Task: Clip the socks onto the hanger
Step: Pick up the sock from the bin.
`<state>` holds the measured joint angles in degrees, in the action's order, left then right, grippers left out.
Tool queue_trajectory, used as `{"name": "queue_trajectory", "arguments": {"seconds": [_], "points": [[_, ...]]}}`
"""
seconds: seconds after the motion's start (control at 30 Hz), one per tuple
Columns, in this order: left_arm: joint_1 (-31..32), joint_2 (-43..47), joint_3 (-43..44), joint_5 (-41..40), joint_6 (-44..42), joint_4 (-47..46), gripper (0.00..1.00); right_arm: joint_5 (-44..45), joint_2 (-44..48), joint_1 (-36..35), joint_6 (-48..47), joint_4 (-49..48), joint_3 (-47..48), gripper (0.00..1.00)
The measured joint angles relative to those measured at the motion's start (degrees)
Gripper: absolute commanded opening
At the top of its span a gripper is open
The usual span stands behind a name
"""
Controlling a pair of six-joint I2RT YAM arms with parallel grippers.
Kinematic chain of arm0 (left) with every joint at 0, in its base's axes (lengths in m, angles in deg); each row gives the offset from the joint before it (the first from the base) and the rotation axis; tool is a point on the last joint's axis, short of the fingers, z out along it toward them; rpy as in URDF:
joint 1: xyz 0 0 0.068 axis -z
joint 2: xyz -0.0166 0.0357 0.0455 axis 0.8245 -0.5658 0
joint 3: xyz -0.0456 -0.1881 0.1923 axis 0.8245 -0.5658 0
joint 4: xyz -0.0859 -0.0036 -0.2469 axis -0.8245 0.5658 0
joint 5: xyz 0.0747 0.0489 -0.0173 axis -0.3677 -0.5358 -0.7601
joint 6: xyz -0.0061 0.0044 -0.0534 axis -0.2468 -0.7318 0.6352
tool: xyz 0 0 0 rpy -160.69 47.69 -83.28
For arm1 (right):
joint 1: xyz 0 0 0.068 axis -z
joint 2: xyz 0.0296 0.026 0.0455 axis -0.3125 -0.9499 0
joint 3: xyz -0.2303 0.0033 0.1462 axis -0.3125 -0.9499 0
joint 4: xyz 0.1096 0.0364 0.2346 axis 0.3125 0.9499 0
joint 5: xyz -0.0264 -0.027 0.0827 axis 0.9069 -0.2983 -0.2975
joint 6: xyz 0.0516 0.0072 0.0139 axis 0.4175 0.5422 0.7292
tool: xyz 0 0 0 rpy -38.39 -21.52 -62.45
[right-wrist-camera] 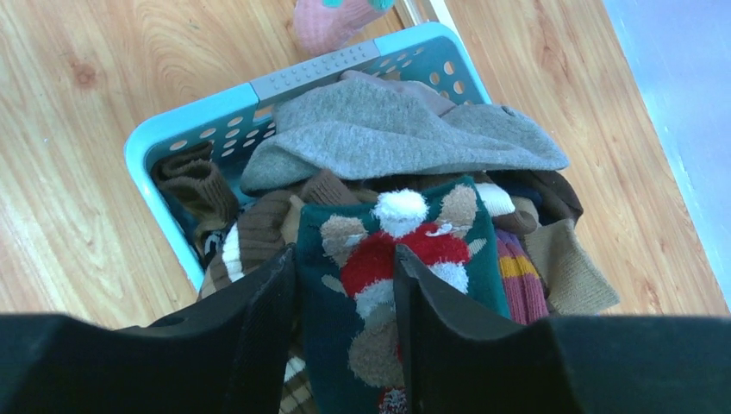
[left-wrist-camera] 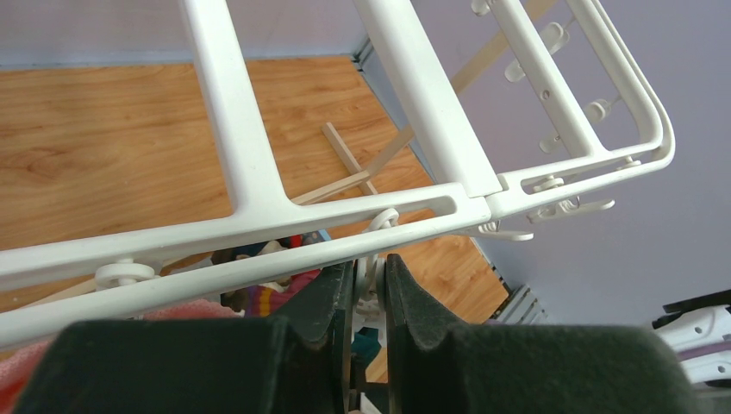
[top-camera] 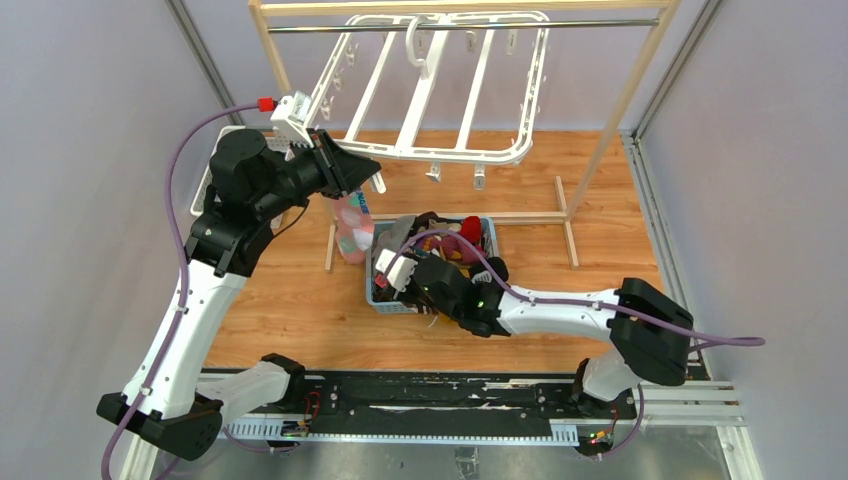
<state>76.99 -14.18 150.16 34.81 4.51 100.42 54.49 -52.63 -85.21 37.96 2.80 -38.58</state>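
1. Two grippers are at work. Toward the far-left corner of the table [top-camera: 300, 310], the left gripper [top-camera: 370, 172] is raised to the near left corner of the hanger [top-camera: 425, 100]. The hanger is hung by its hook from the rail of the wooden rack [top-camera: 605, 120] along the far edge.
2. In the left wrist view, the fingers are drawn nearly together, and a white clip [left-wrist-camera: 371, 283] is seen in the narrow gap just under the frame's near bar. The clip is judged to be squeezed, though how far its mouth is opened is hidden.
3. A pink sock [top-camera: 352, 228] is seen just below that corner, beside the basket [right-wrist-camera: 172, 129]. Whether it is held by a clip cannot be told.
4. Near the middle of the table, the blue basket is heaped with the socks [right-wrist-camera: 517, 276], and a grey sock [right-wrist-camera: 388, 129] is spread on top.
5. The right gripper [right-wrist-camera: 345, 259] is lowered into the heap. Its fingers are set apart astride a dark green sock [right-wrist-camera: 315, 345] with a red and cream pattern. The fabric is not yet pinched.
6. The step in hand is judged to be the picking of the next sock for the waiting clip. Only one sock should be taken, near its cuff, and lifted clear so that neighbours are not dragged out.
7. The cuff should then be carried left and fed deep into the clip's mouth before the left fingers are eased.
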Motion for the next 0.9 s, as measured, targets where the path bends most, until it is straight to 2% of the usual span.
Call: {"name": "queue_trajectory", "arguments": {"seconds": [0.3,0.57,0.9], "points": [[0.00,0.00,0.00,-0.02,-0.04,0.04,0.11,5.77,-2.97,-2.21,-0.31,-2.56,2.14,0.16],[0.00,0.02,0.00,-0.02,-0.24,0.04,0.11,6.82,1.97,-2.32,-0.04,-3.56,1.95,0.01],[0.00,0.02,0.00,-0.07,-0.24,0.04,0.12,2.27,15.93,-0.52,1.64,-6.32,1.25,0.00]]}}
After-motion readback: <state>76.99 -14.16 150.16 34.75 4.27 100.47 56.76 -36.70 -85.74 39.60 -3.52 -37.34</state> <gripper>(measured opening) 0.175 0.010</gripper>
